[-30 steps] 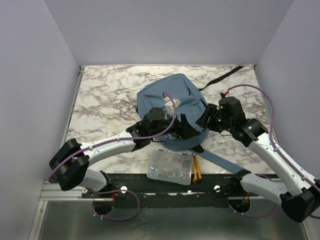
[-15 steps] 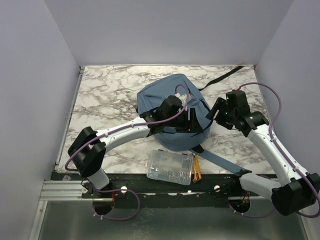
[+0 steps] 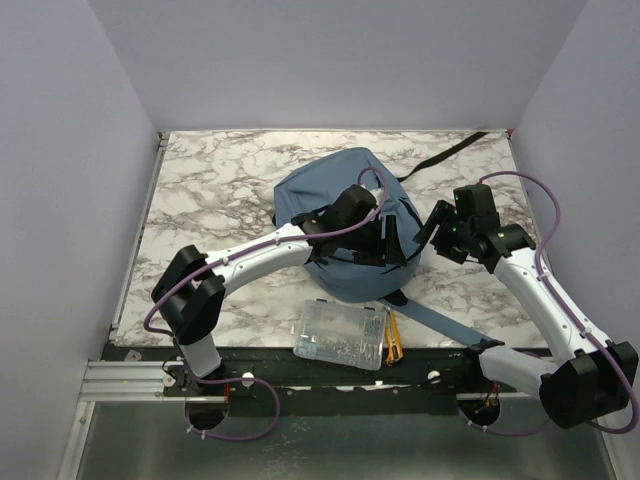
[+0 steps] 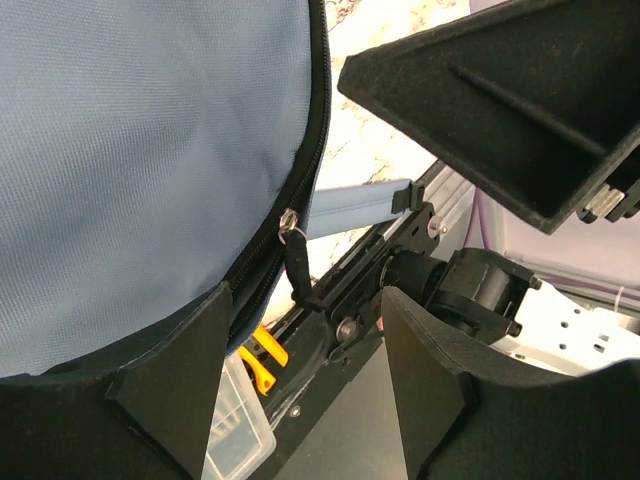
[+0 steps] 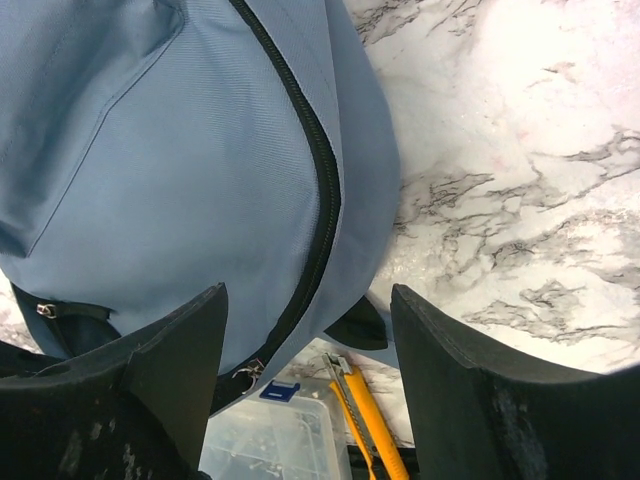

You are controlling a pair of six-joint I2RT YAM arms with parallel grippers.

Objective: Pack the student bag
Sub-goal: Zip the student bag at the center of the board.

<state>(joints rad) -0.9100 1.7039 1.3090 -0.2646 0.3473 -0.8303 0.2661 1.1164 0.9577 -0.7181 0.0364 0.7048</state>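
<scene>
The student bag (image 3: 335,195), a rounded blue-grey backpack, lies in the middle of the marble table. My left gripper (image 3: 390,243) reaches across its near right side and stands open with nothing between the fingers. In the left wrist view the bag (image 4: 150,150) fills the upper left. Its zip pull (image 4: 289,224), with a black cord, hangs just ahead of the left gripper (image 4: 305,400). My right gripper (image 3: 432,225) hovers open just off the bag's right edge. In the right wrist view that gripper (image 5: 320,390) is above the bag's (image 5: 180,150) black zip (image 5: 325,190).
A clear plastic box (image 3: 340,335) of small parts and a pair of yellow-handled pliers lie at the table's front edge. A blue-grey webbing strap (image 3: 440,322) trails toward the right arm's base. A black strap (image 3: 445,158) runs to the back right corner.
The left gripper has turned and come lower over the bag. The right gripper has drawn back from the bag's right side, and its jaws stand wider.
</scene>
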